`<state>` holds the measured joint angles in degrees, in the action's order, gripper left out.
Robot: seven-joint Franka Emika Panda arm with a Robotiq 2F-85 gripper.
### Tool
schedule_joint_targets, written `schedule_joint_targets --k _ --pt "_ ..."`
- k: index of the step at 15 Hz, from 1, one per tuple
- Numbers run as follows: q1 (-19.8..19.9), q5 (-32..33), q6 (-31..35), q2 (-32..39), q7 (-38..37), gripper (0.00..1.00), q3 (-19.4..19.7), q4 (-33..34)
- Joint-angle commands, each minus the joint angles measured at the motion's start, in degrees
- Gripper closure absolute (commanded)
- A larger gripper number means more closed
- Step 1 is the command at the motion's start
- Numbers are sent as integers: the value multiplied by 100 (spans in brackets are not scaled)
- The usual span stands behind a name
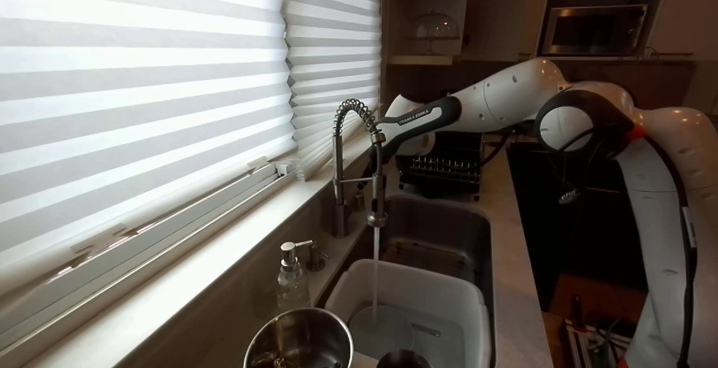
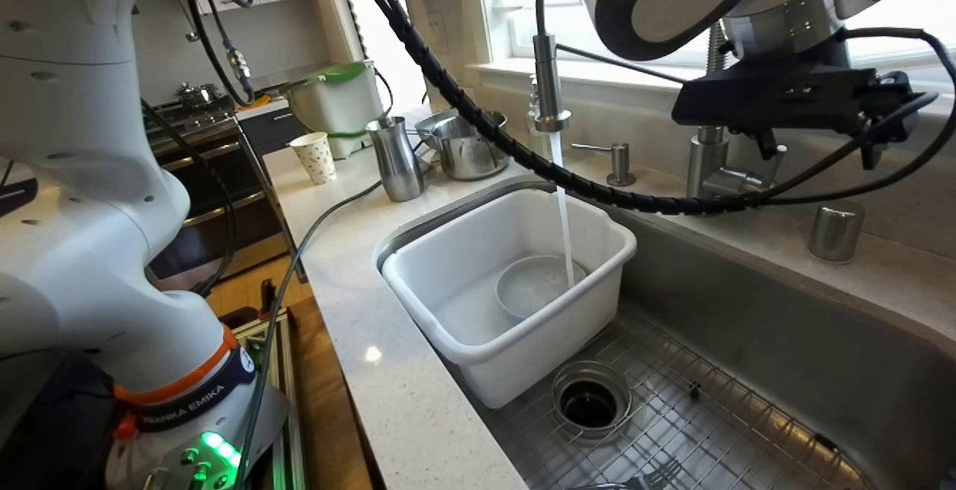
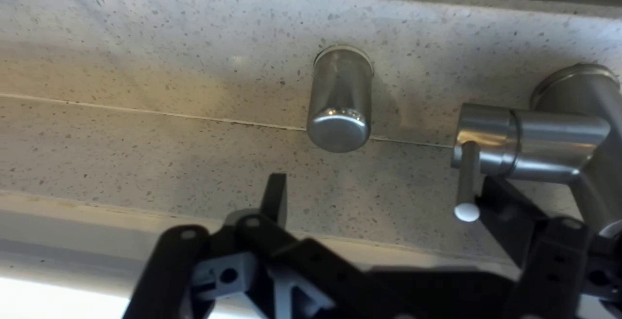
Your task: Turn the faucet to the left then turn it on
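Note:
The silvery faucet stands behind the sink, its spray head pointing down over the white tub. Water runs from the spray head into the tub in both exterior views. In the wrist view the faucet's side valve is at the right, with its thin lever. My gripper is open, with wide space between the fingers. The lever lies between them, close beside the right-hand finger; I cannot tell if they touch. In an exterior view the gripper is above the faucet base, fingers pointing down.
The white tub sits in the sink with a bowl inside. A metal cap stands beside the faucet. A soap bottle, a soap dispenser, a pot and the window sill are near. A cable hangs across.

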<state>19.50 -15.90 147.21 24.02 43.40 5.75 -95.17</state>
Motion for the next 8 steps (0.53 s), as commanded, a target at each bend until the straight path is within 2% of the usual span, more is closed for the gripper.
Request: schedule_joint_targets --k 1,5,8 --pt "107 219 -161 -38 -235 0 -27 89" --pt "47 525 -753 -465 -589 0 98 -93" --pt "86 701 -1797 -924 -537 0 178 -246"
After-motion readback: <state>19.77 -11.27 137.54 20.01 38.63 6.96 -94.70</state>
